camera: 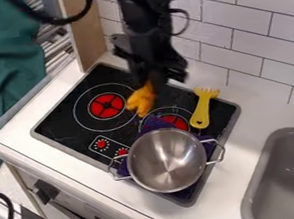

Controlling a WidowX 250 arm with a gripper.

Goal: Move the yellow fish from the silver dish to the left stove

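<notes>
view: camera view, slanting down over the stove and counter.
gripper (155, 79): upper centre of the frame, black, hanging over the rear part of the black stovetop (63, 128); grasping the yellow fish.
yellow fish (141, 100): just below the gripper, near the centre of the frame, between the left burner (106, 106) and the right burner (176, 121), upright; contact with the stovetop cannot be determined.
silver pot (167, 160): lower centre, two side handles, standing on a purple cloth (210, 150); no fish inside.
yellow toothed utensil (201, 116): right of centre, beside the right burner, toothed end towards the tiled wall (243, 49).
grey sink (280, 186): lower right corner.
green fabric (4, 63): upper left.
</notes>
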